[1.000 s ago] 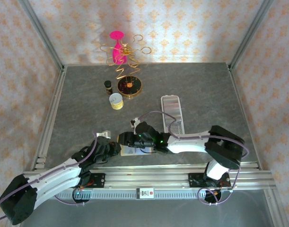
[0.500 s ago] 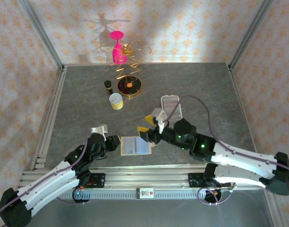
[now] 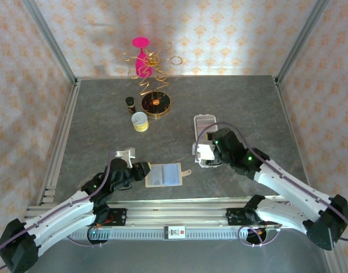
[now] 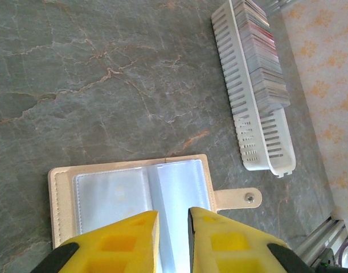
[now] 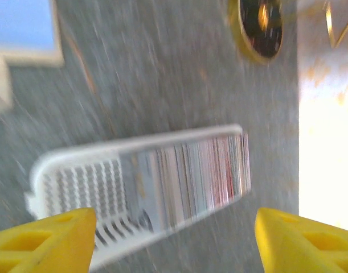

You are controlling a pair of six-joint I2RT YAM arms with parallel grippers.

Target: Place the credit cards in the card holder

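Plastic credit cards (image 4: 263,54), thin and flat with white, grey and red edges showing, stand packed on edge in a row inside the card holder (image 4: 235,85), a long narrow white plastic tray with a low slotted rim. The tray lies right of centre on the grey marbled table (image 3: 99,136) and runs from near to far. The row fills its far and middle stretch, and the perforated near end is bare. The right gripper (image 5: 174,239) hovers over that near end. Its yellow fingers (image 5: 48,239) are spread wide apart with nothing between them, though its own wrist view is blurred. To the left of the tray and well apart from it, a beige snap-tab wallet (image 4: 134,190) lies open and flat on the table. Its clear sleeves look pale blue-grey, and its tab with the metal stud points right, toward the tray. The left gripper (image 4: 174,219) sits at the wallet's left side, over the sleeves. Its yellow fingers are drawn close with only a thin slit between them, and they hold nothing. Far and left on the table stand a small white and yellow cup (image 3: 139,121), a little dark bottle (image 3: 130,102) and a round gold-rimmed dark dish (image 3: 156,103). Behind these, a pink plastic goblet (image 3: 140,57) stands beyond a gold wire spiral (image 3: 156,77), close to the far patterned wall.
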